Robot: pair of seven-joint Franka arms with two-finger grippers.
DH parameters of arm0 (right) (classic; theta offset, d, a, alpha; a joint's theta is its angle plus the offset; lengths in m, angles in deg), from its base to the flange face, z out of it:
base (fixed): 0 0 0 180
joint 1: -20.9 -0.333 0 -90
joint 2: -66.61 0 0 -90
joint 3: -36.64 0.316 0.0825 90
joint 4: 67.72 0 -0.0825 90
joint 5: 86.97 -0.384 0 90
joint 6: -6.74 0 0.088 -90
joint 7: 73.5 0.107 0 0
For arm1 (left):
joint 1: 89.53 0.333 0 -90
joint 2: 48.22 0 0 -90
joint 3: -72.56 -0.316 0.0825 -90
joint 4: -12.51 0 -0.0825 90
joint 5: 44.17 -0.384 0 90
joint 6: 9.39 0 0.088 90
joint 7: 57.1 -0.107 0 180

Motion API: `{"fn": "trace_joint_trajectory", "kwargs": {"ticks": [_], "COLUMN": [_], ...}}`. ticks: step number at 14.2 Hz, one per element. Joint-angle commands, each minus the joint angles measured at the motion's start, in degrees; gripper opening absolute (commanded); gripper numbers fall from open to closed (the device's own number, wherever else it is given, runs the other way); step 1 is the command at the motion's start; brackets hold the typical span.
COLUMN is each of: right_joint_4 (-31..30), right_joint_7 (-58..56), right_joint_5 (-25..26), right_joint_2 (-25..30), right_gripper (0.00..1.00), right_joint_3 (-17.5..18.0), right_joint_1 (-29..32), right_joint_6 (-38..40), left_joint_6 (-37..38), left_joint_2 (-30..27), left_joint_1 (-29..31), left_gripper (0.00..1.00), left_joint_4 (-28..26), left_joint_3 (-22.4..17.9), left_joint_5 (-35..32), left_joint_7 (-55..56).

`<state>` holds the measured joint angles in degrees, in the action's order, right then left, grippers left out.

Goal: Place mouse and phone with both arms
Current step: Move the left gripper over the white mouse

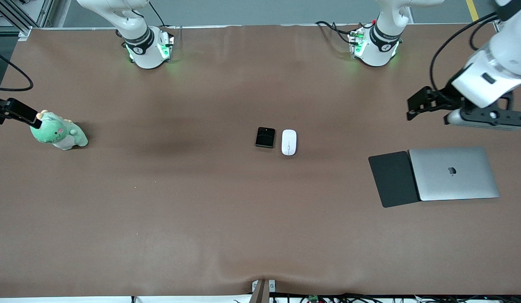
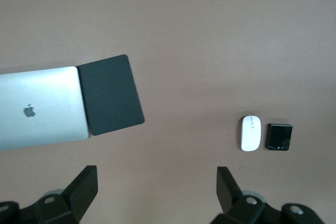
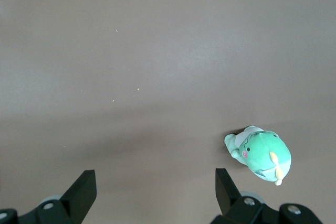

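The white oval mouse [image 1: 289,142] lies mid-table, right beside the small black phone [image 1: 265,137], which is on the side toward the right arm's end. Both also show in the left wrist view, the mouse [image 2: 251,132] and the phone [image 2: 279,137]. My left gripper [image 1: 415,106] is open and empty, up in the air over bare table toward the left arm's end; its jaws stand wide apart in the left wrist view [image 2: 157,174]. My right gripper [image 1: 33,120] is open and empty, up over the right arm's end by the plush toy, and shows in the right wrist view [image 3: 156,177].
A closed silver laptop [image 1: 454,173] lies toward the left arm's end, partly on a flat black mouse pad [image 1: 393,179]. A green plush dinosaur [image 1: 60,134] sits at the right arm's end. The brown cloth [image 1: 201,219] covers the table.
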<state>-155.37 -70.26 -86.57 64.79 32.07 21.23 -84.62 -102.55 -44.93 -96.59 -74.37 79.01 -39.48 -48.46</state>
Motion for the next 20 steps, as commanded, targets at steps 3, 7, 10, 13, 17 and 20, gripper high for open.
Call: {"fn": "trace_joint_trajectory", "kwargs": {"ticks": [3,7,10,13,17,20], "right_joint_4": [0.1,0.1,0.1,0.1,0.1,0.1], "right_joint_7": [0.3,0.3,0.3,0.3,0.3,0.2], "right_joint_5": [0.7,0.7,0.7,0.7,0.7,0.7], "right_joint_2": [0.1,0.0,0.0,0.0,0.0,0.0], "right_gripper": [1.00,1.00,1.00,1.00,1.00,1.00], "right_joint_3": [0.6,0.6,0.6,0.6,0.6,0.6], "right_joint_1": [0.8,0.8,0.7,0.8,0.9,0.9], "right_joint_6": [0.0,0.0,0.0,0.0,0.0,0.0], "left_joint_6": [-7.2,-15.1,-20.6,-24.1,-28.2,-32.5], "left_joint_2": [0.2,1.3,4.3,8.9,15.7,20.0], "left_joint_1": [0.0,-0.2,-3.6,-7.2,-10.9,-12.8], "left_gripper": [1.00,1.00,1.00,1.00,1.00,1.00], "left_joint_4": [-5.6,-11.2,-13.8,-13.9,-14.0,-14.4], "left_joint_3": [6.9,11.6,13.4,13.4,13.4,13.3], "left_joint_5": [0.1,-0.2,-5.2,-7.7,-10.8,-11.0], "left_joint_7": [10.4,17.4,24.5,29.4,33.4,35.8]}}
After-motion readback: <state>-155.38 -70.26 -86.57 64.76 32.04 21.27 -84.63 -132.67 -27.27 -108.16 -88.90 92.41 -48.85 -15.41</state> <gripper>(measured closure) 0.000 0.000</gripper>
